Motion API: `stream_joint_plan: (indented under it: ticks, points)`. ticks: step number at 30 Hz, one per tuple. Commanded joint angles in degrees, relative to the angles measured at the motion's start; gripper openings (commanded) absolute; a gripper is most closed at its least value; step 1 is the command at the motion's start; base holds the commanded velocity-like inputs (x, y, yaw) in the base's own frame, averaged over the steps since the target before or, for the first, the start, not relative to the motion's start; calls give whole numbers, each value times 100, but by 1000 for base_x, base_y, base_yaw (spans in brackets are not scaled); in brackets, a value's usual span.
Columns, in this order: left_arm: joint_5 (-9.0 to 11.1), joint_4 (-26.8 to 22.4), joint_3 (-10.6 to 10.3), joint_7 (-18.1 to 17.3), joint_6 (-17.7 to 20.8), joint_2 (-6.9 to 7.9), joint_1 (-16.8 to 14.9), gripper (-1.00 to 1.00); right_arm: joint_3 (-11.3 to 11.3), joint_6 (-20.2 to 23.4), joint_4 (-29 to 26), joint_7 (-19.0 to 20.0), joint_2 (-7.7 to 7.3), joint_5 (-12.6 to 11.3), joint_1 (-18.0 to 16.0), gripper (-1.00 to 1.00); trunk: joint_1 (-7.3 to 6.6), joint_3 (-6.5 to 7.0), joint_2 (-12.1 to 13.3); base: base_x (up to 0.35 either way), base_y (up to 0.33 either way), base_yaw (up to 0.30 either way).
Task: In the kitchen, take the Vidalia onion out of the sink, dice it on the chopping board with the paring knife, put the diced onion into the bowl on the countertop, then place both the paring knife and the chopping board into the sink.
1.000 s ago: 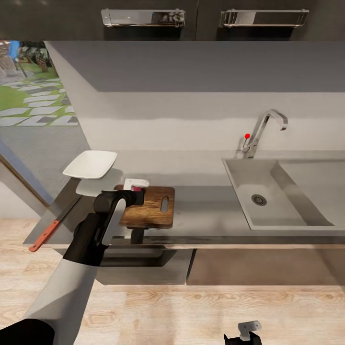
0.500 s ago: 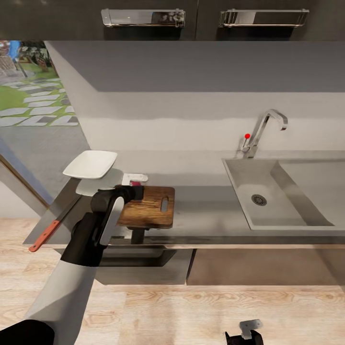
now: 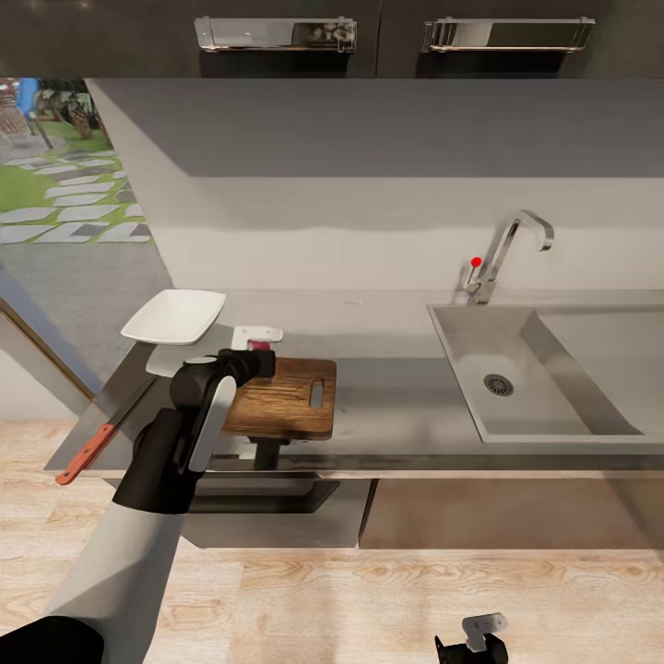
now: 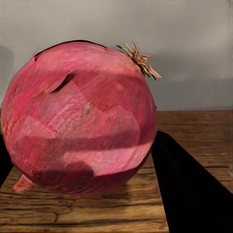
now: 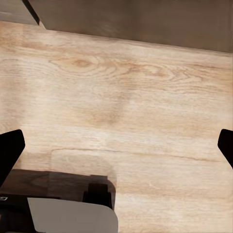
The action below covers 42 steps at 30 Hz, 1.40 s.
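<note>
The Vidalia onion (image 4: 77, 121), round with red-pink skin and a dry tuft, is held in my left gripper (image 3: 257, 339), which is shut on it. A dark finger (image 4: 194, 194) presses its side. The onion (image 3: 262, 348) hangs just over the left end of the brown chopping board (image 3: 290, 398). The white bowl (image 3: 175, 315) stands behind and to the left of the board. The paring knife (image 3: 90, 451) with its red handle lies at the countertop's (image 3: 397, 415) left edge. The sink (image 3: 553, 406) is at the right. My right gripper (image 5: 116, 145) is open, low over the floor.
The steel tap (image 3: 505, 247) with a red-tipped lever rises behind the sink. Dark wall cabinets (image 3: 369, 37) hang overhead. A closed cabinet front is under the board. A window to a garden (image 3: 65, 166) is at the left, and light wood floor (image 3: 415, 599) lies below.
My left gripper has carried the onion a little to the left and toward the back, still over the board's left end. The right gripper has barely shifted.
</note>
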Motion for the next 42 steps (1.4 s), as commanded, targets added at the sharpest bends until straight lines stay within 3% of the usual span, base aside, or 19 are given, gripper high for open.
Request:
stream_joint_plan:
  ticks: [1,8,25,34,42]
  points:
    - [51,-7,-6,53,22,1,-4,-100,-45,-21,8,-18,-1,61,-4,100,1,-5,-4,0,0,0]
    - [51,-19,-26,53,21,8,-4,-100,-45,-21,8,-18,-4,61,-4,100,1,-5,-4,-62,0,0]
    - [51,-18,-28,53,21,19,-4,-100,-45,-21,8,-18,-2,61,-4,100,1,-5,-4,-269,0,0]
    - [51,-8,-28,53,28,21,-4,-100,-45,-21,8,-18,3,61,-4,100,1,-5,-4,-4,0,0]
    - [51,13,-28,53,29,20,-4,-100,-45,-21,8,-18,3,61,-4,100,1,-5,-4,248,0,0]
